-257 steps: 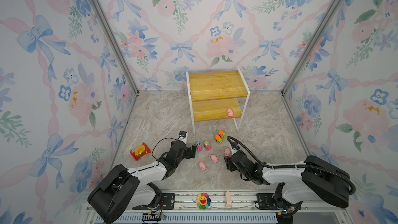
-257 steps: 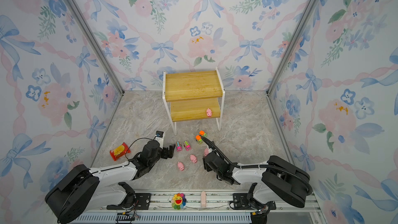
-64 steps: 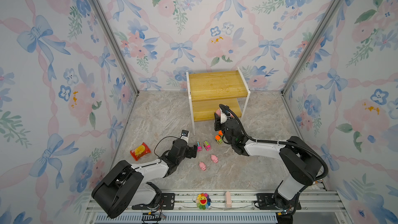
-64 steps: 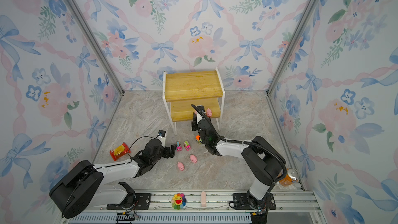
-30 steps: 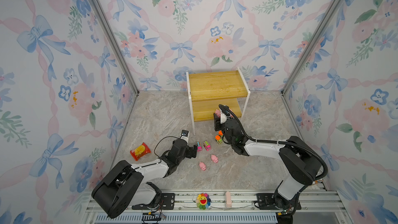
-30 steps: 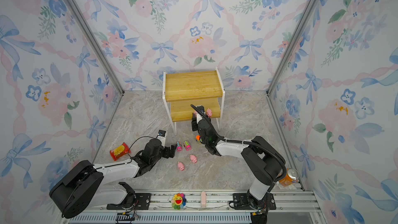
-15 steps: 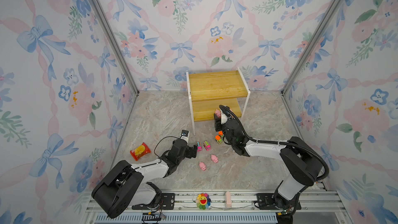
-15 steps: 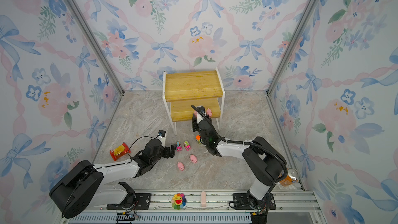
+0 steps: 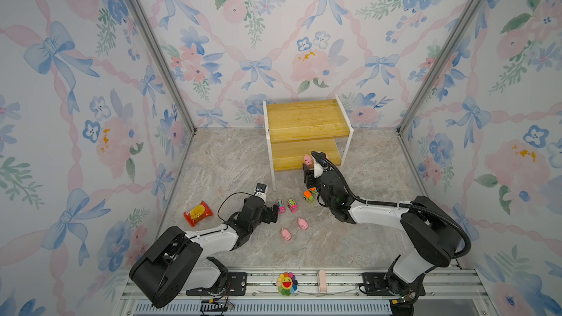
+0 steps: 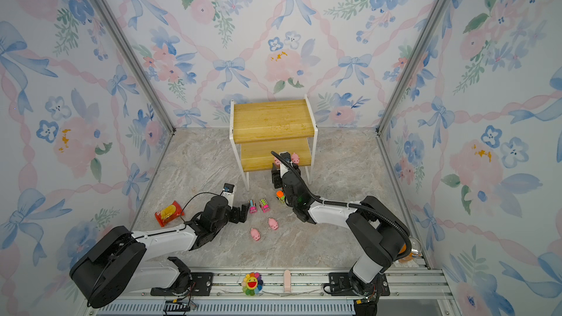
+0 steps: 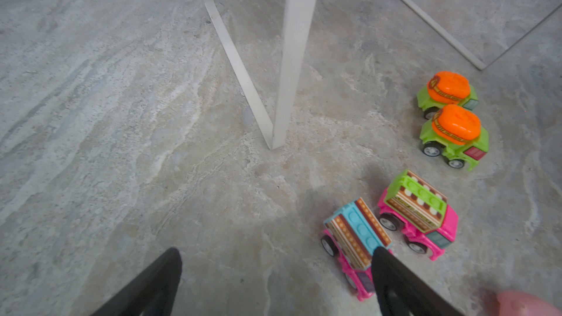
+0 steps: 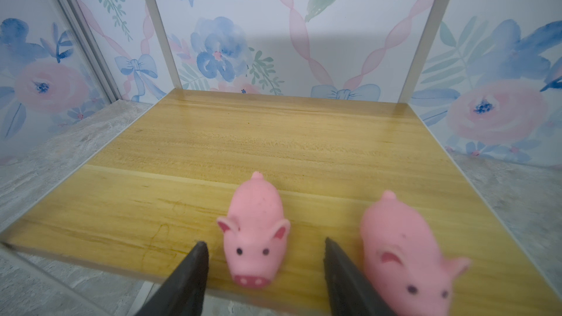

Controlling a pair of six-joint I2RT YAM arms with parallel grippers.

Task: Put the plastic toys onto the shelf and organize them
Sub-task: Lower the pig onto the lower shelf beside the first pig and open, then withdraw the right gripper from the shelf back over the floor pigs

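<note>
The shelf (image 9: 307,120) stands at the back. On its lower board (image 12: 243,141) two pink pigs sit near the front edge. My right gripper (image 12: 265,244) is open, its fingers either side of one pig (image 12: 255,232) without touching it. The other pig (image 12: 401,244) stands just outside the fingers. My left gripper (image 11: 276,253) is open and empty, low over the floor. One of its fingers overlaps a pink truck (image 11: 355,235). A second pink truck (image 11: 416,208) and two green trucks (image 11: 456,132) stand beyond. Two more pigs (image 9: 302,223) lie on the floor.
A red snack packet (image 9: 197,212) lies left of the left arm. The shelf's white front leg (image 11: 292,56) stands just ahead of the left gripper. A rainbow flower (image 9: 286,282) sits on the front rail. A can (image 10: 410,250) stands by the right arm's base.
The right gripper's jaws have let go of the pig, which now rests on the lower board. The left arm has not moved.
</note>
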